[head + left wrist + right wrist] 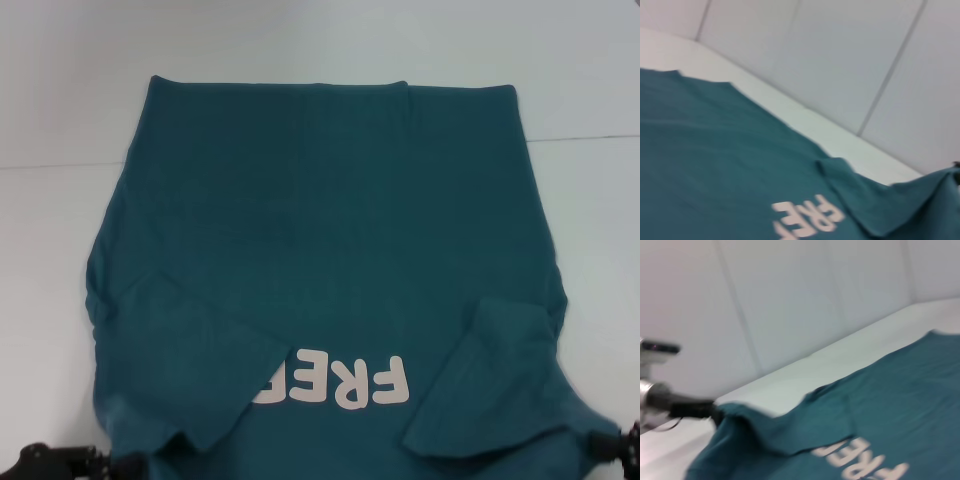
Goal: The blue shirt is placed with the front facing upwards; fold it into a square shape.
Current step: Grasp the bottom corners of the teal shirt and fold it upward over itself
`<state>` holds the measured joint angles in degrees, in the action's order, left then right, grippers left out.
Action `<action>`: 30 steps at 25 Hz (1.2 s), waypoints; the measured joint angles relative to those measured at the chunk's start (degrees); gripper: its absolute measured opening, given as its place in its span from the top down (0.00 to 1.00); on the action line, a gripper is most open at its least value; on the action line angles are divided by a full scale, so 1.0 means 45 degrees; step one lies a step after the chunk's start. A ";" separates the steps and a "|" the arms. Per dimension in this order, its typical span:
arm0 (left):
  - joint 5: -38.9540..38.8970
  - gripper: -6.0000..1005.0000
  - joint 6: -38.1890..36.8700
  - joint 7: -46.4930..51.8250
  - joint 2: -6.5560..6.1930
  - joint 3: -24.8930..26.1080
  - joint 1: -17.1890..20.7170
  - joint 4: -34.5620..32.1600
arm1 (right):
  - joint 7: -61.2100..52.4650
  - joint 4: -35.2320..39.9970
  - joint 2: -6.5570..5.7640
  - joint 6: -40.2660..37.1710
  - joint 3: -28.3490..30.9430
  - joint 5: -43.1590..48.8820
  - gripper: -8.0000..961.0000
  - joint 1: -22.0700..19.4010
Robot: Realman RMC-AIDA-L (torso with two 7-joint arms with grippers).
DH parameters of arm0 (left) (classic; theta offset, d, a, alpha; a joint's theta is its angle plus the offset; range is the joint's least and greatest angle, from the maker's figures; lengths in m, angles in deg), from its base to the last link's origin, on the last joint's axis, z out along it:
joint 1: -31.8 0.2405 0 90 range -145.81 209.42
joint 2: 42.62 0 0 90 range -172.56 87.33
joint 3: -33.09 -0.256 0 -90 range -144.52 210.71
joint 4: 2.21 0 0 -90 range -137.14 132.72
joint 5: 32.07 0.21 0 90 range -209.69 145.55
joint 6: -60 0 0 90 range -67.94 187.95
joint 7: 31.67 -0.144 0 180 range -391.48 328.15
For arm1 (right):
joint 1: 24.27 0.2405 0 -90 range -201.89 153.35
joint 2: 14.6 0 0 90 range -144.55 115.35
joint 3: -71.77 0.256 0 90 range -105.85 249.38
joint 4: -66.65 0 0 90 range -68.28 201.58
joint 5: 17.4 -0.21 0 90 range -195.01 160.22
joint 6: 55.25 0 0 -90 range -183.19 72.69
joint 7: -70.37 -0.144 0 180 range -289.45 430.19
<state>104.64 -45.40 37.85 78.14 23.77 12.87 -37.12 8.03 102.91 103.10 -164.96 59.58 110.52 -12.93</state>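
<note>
Your blue shirt lies front-up on the white table, both sleeves folded in over the chest, lengthwise fold left; left pincer and right pincer each pinch a near corner, lifted slightly.

A white table fills the head view, its top smooth and evenly lit. A thin seam runs across it near the far edge. In the wrist views, a pale panelled wall rises behind the table's edge, divided by narrow dark joints. The light is soft, casting only faint shadows.
</note>
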 joint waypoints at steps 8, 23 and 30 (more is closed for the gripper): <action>-0.0453 0.94 0.2529 0.0199 -0.0208 0.0029 -0.0916 0.1471 | -0.0302 -0.0527 0.0133 0.1488 0.0703 -0.0032 0.96 0.0602; -0.2702 0.94 0.4252 0.0123 -0.0069 0.0060 -0.1404 0.1910 | -0.0173 -0.1481 0.0256 0.3360 0.1410 -0.0821 0.96 0.1313; -0.3681 0.94 0.4995 0.0119 -0.0042 0.0061 -0.1480 0.2002 | -0.0285 -0.1594 0.0263 0.4135 0.1419 -0.1746 0.96 0.1517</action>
<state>88.08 -22.92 38.39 77.95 24.05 6.22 -28.11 6.74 95.74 104.28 -146.35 65.97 102.66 -6.10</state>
